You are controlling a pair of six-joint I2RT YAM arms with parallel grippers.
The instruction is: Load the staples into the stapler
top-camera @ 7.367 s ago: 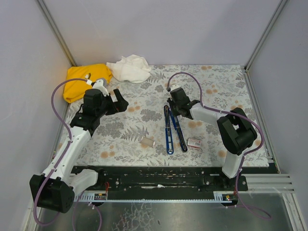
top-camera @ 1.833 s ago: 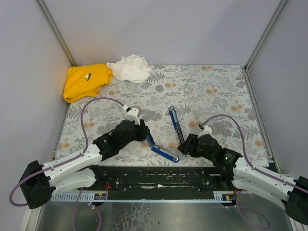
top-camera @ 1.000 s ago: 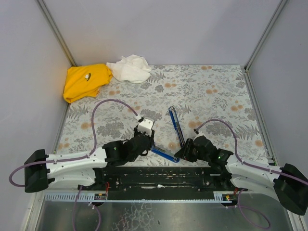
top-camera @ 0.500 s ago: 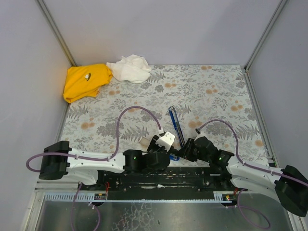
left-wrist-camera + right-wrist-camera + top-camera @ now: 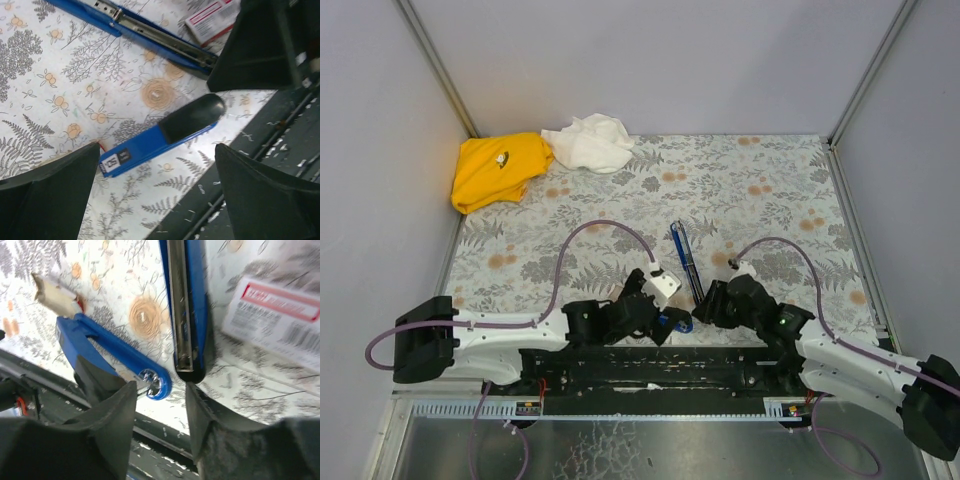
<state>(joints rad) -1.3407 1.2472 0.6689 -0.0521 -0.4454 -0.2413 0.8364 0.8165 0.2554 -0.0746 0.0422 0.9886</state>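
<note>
One stapler (image 5: 165, 132) lies folded nearly shut close to the near edge of the tabletop (image 5: 770, 190). Its blue top arm is folded back over its base, tilted up from it, beneath the left pincer (image 5: 157, 165), which gapes wide and holds nothing. The right pincer (image 5: 160, 390) is likewise parted and empty, poised over the near end of the other, open stapler's magazine rail, with the box of staples (image 5: 280, 315) lying just beside that rail. The two pincers hang very close together, so a closing or sideways move by either could bump the other, swing a stapler on its hinge, or push it or the box off the edge. Several seconds earlier both arms reached toward mid-table and two opened staplers lay side by side; now the arms are folded low and one stapler is at the near edge, folded nearly shut.
</note>
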